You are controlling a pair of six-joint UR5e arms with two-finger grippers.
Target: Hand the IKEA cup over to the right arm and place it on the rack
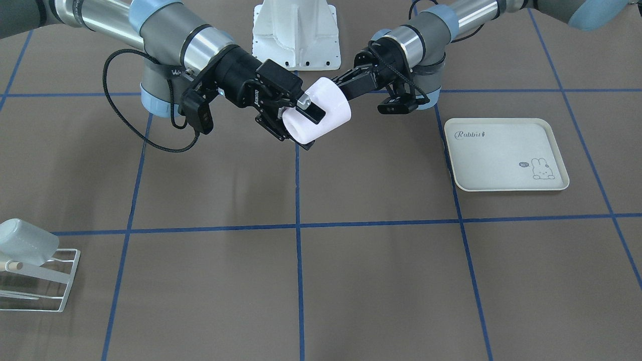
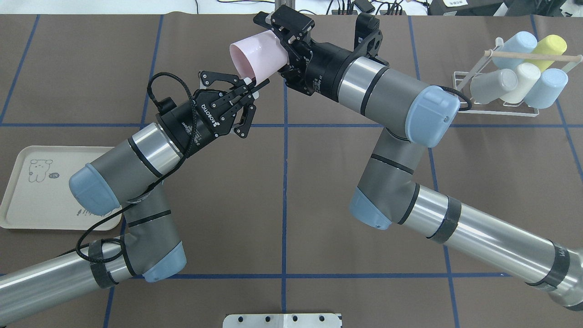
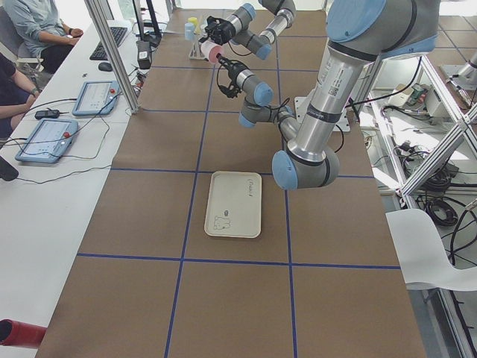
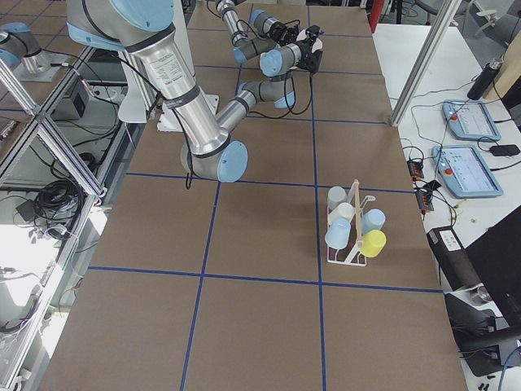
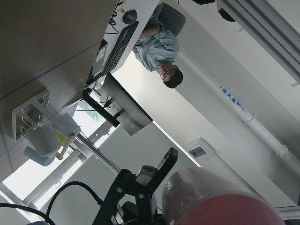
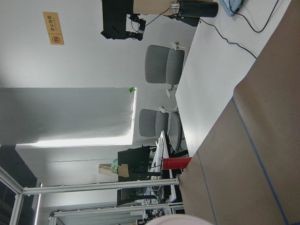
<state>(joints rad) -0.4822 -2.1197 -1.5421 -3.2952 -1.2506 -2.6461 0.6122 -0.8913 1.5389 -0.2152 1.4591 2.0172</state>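
A pale pink IKEA cup (image 2: 255, 57) hangs on its side above the middle of the table, between both grippers. In the front-facing view the cup (image 1: 328, 108) looks white. My right gripper (image 2: 269, 51) reaches in from the right arm (image 2: 387, 91) and is open around the cup's body, one finger (image 1: 312, 110) lying over it. My left gripper (image 2: 250, 87) is shut on the rim at the cup's open mouth. The left wrist view shows the cup (image 5: 211, 201) close up. The rack (image 2: 494, 108), white wire with a wooden dowel, stands at the far right.
Several pastel cups (image 2: 524, 82) rest on the rack. A cream rabbit-print tray (image 2: 18, 200) lies bare on the left side. Blue tape lines grid the brown table. A loose black cable (image 1: 125, 120) hangs under the right wrist. People sit at a desk (image 3: 52, 112) beside the table.
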